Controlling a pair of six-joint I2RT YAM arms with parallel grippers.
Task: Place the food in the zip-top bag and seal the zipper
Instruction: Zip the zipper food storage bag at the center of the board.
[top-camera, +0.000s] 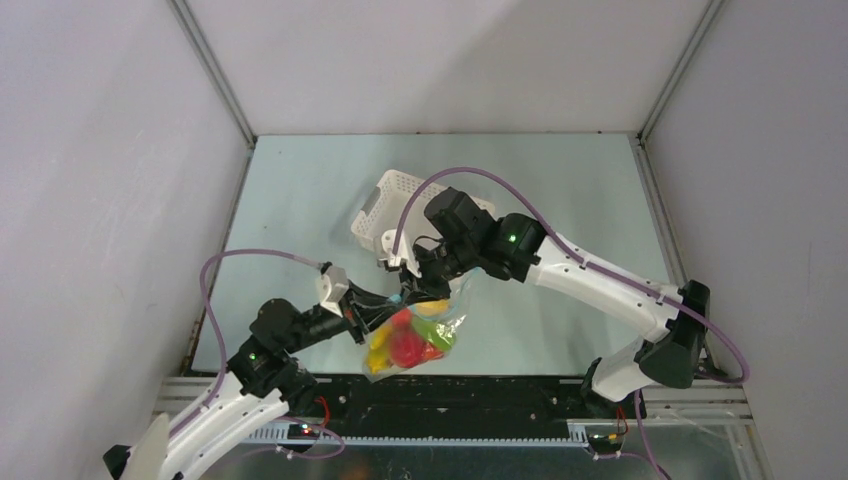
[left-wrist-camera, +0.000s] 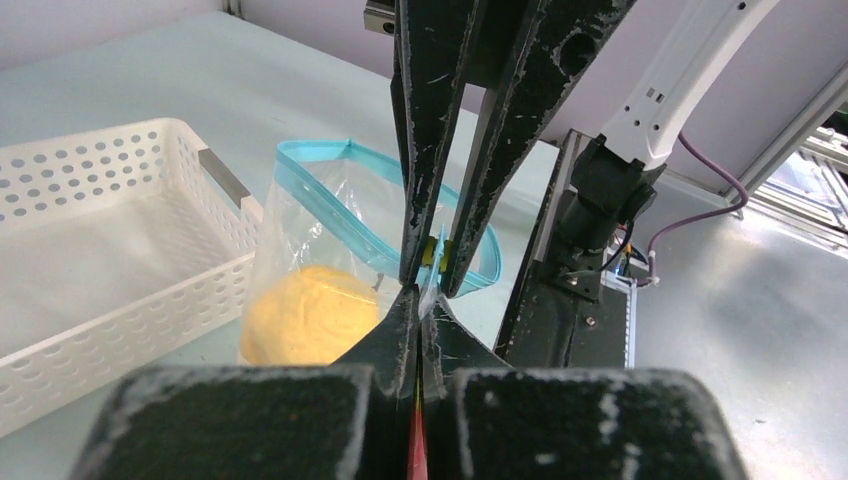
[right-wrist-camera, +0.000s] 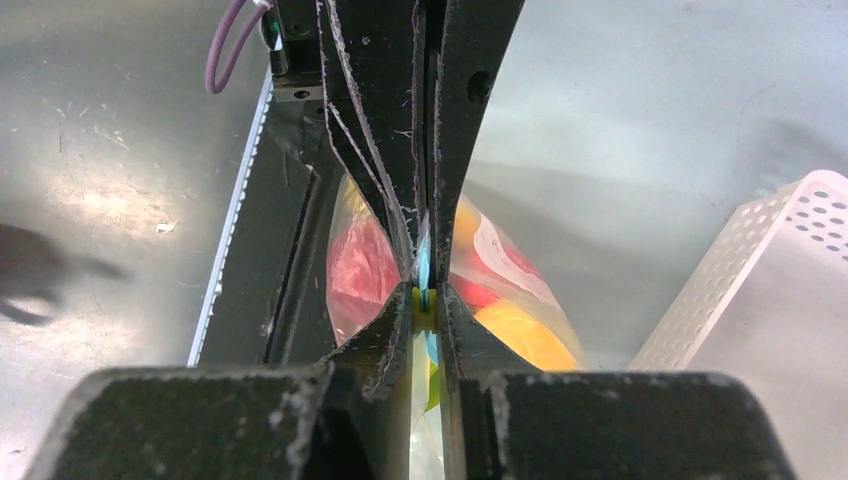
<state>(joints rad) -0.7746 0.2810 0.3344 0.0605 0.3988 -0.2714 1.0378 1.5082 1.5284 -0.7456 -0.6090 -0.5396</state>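
The zip-top bag (top-camera: 412, 338) hangs above the table's near edge between both grippers. The food is inside it: red pieces (top-camera: 408, 346), yellow pieces (top-camera: 380, 358) and a green piece (top-camera: 441, 334). My left gripper (top-camera: 383, 306) is shut on the bag's top edge (left-wrist-camera: 428, 292). My right gripper (top-camera: 420, 284) is shut on the zipper (right-wrist-camera: 423, 262), pinching its small yellow slider (right-wrist-camera: 424, 298). In the left wrist view the zipper (left-wrist-camera: 330, 190) curves in an open loop behind the right gripper's fingers (left-wrist-camera: 425, 180), above a yellow food piece (left-wrist-camera: 305, 315). Red food (right-wrist-camera: 360, 265) shows through the bag.
The white slotted basket (top-camera: 392, 212) stands just behind the grippers, and it also shows in the left wrist view (left-wrist-camera: 100, 230) and in the right wrist view (right-wrist-camera: 760, 290). The black base rail (top-camera: 470, 395) runs under the bag at the near edge. Grey walls enclose the table.
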